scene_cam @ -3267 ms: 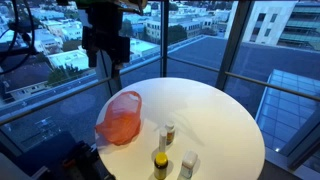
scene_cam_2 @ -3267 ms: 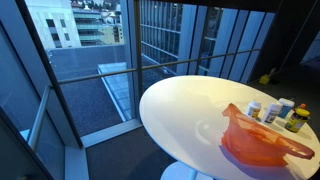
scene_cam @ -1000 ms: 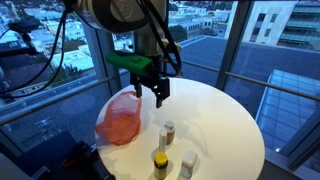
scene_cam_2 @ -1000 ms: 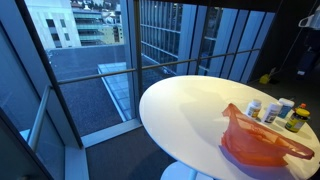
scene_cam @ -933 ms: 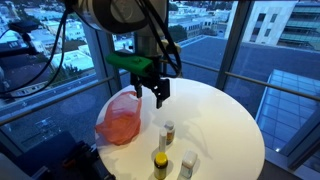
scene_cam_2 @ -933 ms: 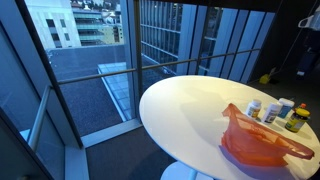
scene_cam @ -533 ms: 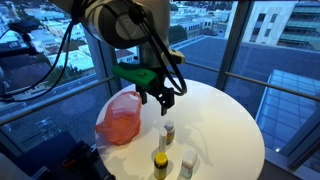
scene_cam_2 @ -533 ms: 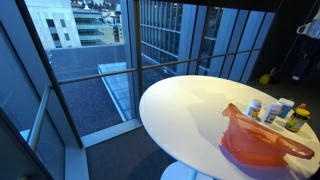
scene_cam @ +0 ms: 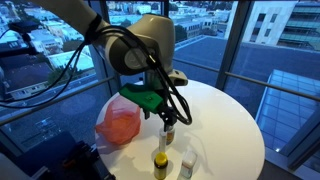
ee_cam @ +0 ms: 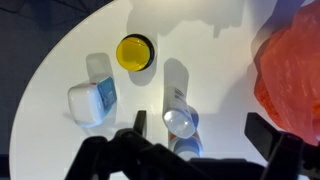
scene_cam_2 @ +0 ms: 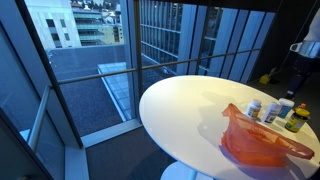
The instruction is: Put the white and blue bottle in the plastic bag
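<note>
The white and blue bottle stands upright on the round white table. In the wrist view it sits between my fingers, nearer the left one. My gripper is open and empty, just above the bottle. In an exterior view my gripper hangs over the bottle. The orange plastic bag lies crumpled beside it near the table edge. It also shows in the wrist view and in an exterior view.
A yellow-capped bottle and a squat white container stand close by the white and blue bottle. Both show in an exterior view, the yellow-capped bottle and the white container. Glass walls surround the table.
My gripper has moved down and across from beside the bag to just above the bottles. The bottles and the bag have not moved.
</note>
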### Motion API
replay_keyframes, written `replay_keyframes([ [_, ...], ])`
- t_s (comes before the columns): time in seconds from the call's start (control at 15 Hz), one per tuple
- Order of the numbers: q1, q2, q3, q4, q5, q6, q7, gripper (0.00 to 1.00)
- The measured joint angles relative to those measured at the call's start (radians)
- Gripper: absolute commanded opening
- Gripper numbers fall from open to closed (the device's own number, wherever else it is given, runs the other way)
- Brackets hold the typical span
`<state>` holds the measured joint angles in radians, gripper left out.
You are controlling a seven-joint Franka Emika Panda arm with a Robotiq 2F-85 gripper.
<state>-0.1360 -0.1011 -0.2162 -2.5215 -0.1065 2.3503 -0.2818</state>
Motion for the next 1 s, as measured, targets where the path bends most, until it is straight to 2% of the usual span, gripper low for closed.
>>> replay_keyframes([
  [0.6, -0.014, 0.151, 0.002, 0.009, 0.005, 0.162, -0.061, 1.0],
  [0.93, -0.017, 0.198, 0.019, 0.027, 0.051, 0.194, -0.107, 0.99],
  [1.0, -0.017, 0.206, 0.023, 0.032, 0.059, 0.197, -0.116, 0.81],
])
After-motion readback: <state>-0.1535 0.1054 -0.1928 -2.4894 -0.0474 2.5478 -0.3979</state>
